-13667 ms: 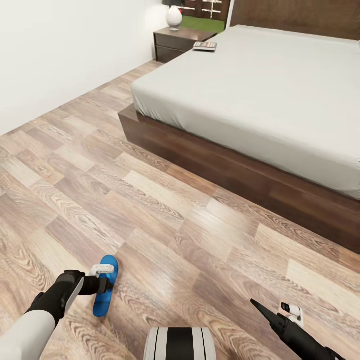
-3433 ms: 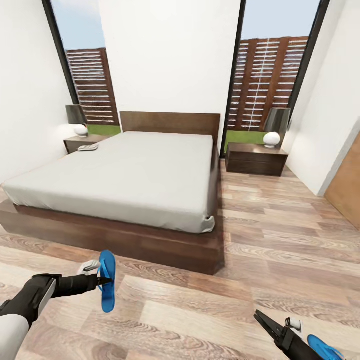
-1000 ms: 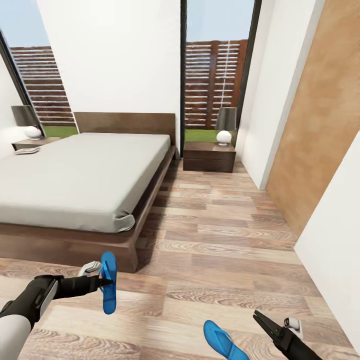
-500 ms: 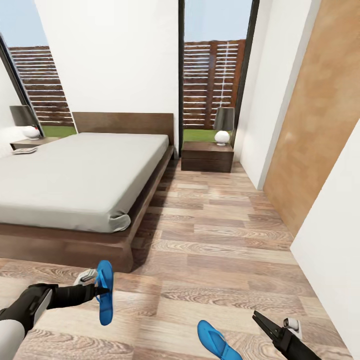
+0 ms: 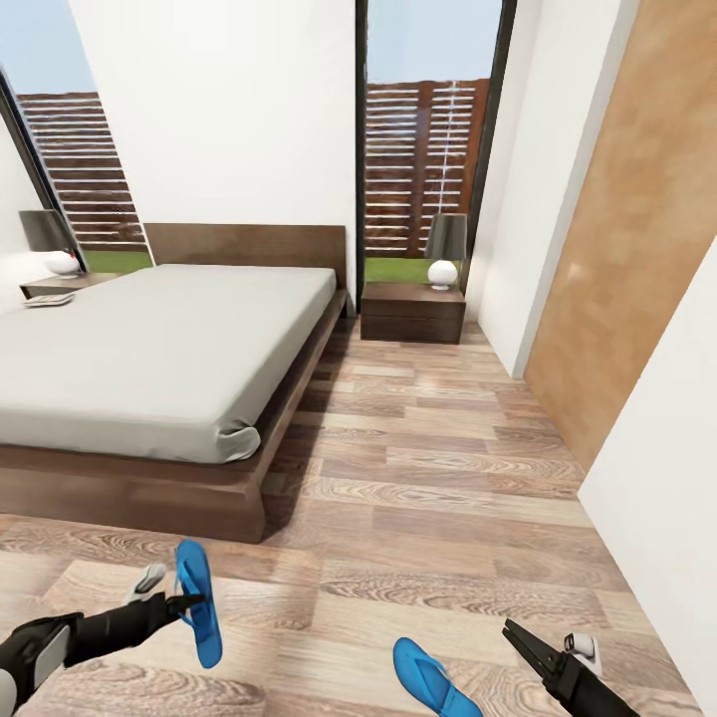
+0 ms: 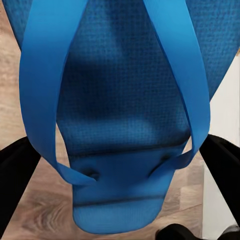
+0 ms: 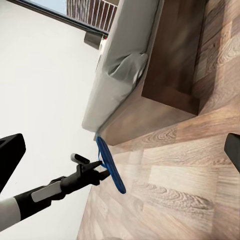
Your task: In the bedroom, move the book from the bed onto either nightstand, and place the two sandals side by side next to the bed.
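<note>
My left gripper (image 5: 185,600) is shut on one blue sandal (image 5: 199,612), held on edge just above the wood floor in front of the bed's near corner. In the left wrist view that sandal's sole and straps (image 6: 120,115) sit between the black fingers (image 6: 15,175). The other sandal (image 5: 430,679) lies flat on the floor, just left of my open, empty right gripper (image 5: 548,642). The bed (image 5: 149,349) has a grey cover; the book (image 5: 50,299) lies at its far left corner, beside a nightstand (image 5: 40,286). A second nightstand (image 5: 413,311) stands right of the headboard.
Each nightstand carries a lamp (image 5: 445,249). A wooden door panel (image 5: 627,259) and a white wall (image 5: 667,478) close the right side. Open plank floor (image 5: 438,438) runs between the bed's right side and that wall. The right wrist view shows the bed corner (image 7: 125,70) and the held sandal (image 7: 111,170).
My left arm has dropped lower and a little left, taking the held sandal closer to the floor. The view swung far to the right at first, then held still. The right arm has not moved.
</note>
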`<state>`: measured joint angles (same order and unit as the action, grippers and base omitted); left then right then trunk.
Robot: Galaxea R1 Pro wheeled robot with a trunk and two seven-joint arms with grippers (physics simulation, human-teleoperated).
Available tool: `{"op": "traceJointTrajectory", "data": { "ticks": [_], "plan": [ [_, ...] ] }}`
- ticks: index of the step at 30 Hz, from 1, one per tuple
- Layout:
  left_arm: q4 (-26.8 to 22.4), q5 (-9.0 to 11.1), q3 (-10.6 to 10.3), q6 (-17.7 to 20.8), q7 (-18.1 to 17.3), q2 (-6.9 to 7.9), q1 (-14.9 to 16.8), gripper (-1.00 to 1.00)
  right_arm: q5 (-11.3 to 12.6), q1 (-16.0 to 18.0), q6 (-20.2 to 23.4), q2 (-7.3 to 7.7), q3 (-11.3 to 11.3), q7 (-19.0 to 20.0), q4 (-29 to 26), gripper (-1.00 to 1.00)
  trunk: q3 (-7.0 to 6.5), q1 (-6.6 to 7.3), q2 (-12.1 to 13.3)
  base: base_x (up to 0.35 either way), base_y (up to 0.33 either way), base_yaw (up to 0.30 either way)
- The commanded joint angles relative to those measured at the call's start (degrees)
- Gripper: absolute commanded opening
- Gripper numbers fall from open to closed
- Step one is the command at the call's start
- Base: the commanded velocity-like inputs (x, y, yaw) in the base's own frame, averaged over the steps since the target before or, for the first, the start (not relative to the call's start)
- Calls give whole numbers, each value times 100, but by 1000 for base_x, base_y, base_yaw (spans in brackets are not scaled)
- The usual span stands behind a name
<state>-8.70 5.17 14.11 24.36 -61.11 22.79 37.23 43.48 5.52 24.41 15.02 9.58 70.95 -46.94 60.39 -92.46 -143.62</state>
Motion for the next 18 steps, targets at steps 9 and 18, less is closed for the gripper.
{"op": "traceJointTrajectory", "data": {
  "ticks": [9, 18],
  "plan": [
    [295, 320, 1, 17, -10, 62, -1, -100, 28, 2, 56, 1, 0, 7, 1, 100, 5, 1, -2, 0, 0, 0],
    [363, 498, 101, 218, -25, 233, -1, -100, 16, 2, 50, 1, -21, 5, 1, 100, 5, 1, -2, 0, 0, 0]
  ]
}}
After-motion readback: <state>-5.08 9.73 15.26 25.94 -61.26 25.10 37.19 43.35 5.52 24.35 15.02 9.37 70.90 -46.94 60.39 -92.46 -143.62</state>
